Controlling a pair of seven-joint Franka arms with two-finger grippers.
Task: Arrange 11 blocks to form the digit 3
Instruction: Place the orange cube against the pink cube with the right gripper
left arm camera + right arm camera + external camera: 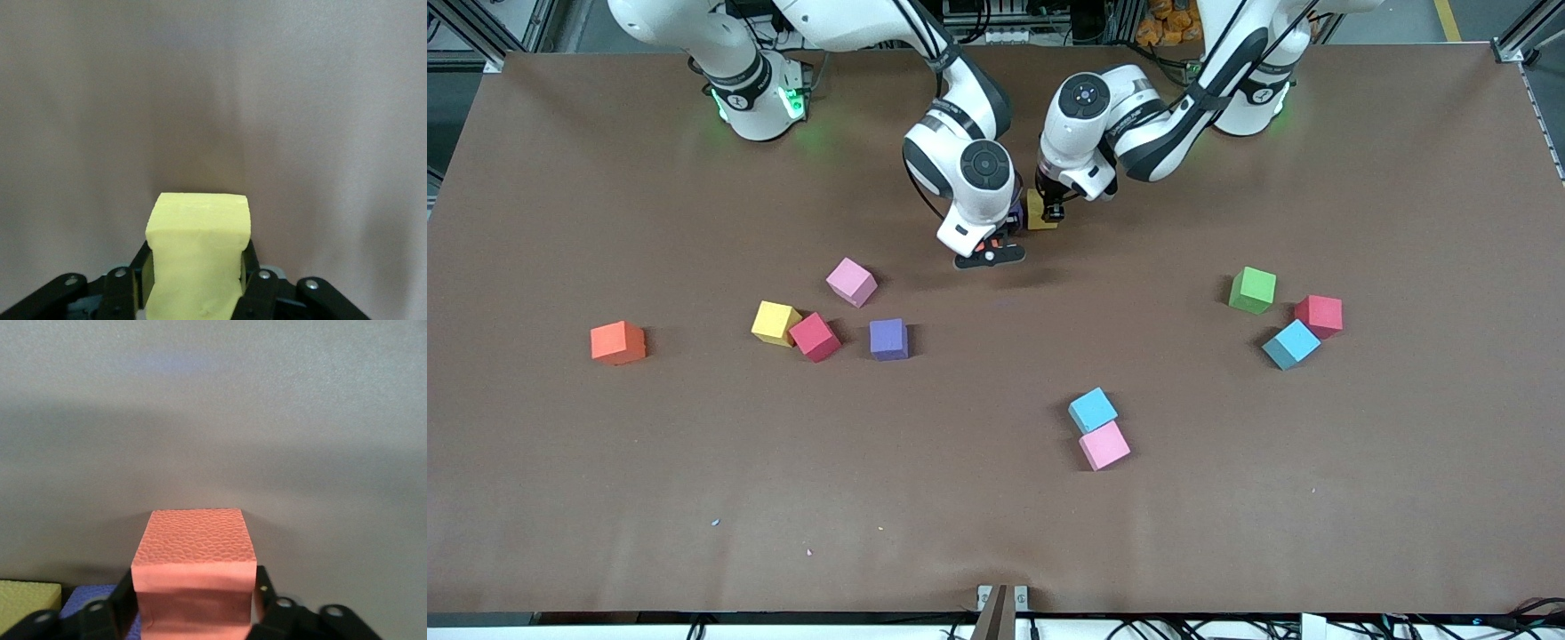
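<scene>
My left gripper (197, 267) is pinching the yellow block (198, 253). The jaws are biting two opposite flat faces hard enough that the foam is bulging inward between them. That tells me how these cubes handle: light, soft, springy and matte enough not to slip. A gentle squeeze low on parallel faces is probably all one needs, and more force is only warping the shape I am trying to line up.

My right gripper (989, 249) is sitting low on the tabletop (996, 516), straddling the orange block (193, 573). That block appears to be resting on the surface. Whether those jaws are gripping it or merely flanking it, I cannot tell.

Both grippers are working just toward 12 o'clock from the tabletop's centre. There the yellow block, a purple block (100, 597) and the orange one are sitting close together.

The other cubes are lying loose from 9 o'clock round through 6 to 3 o'clock, the green block (1252, 290) among those at 3. I am judging that each wants a grip square across its sides, never corner to corner.
</scene>
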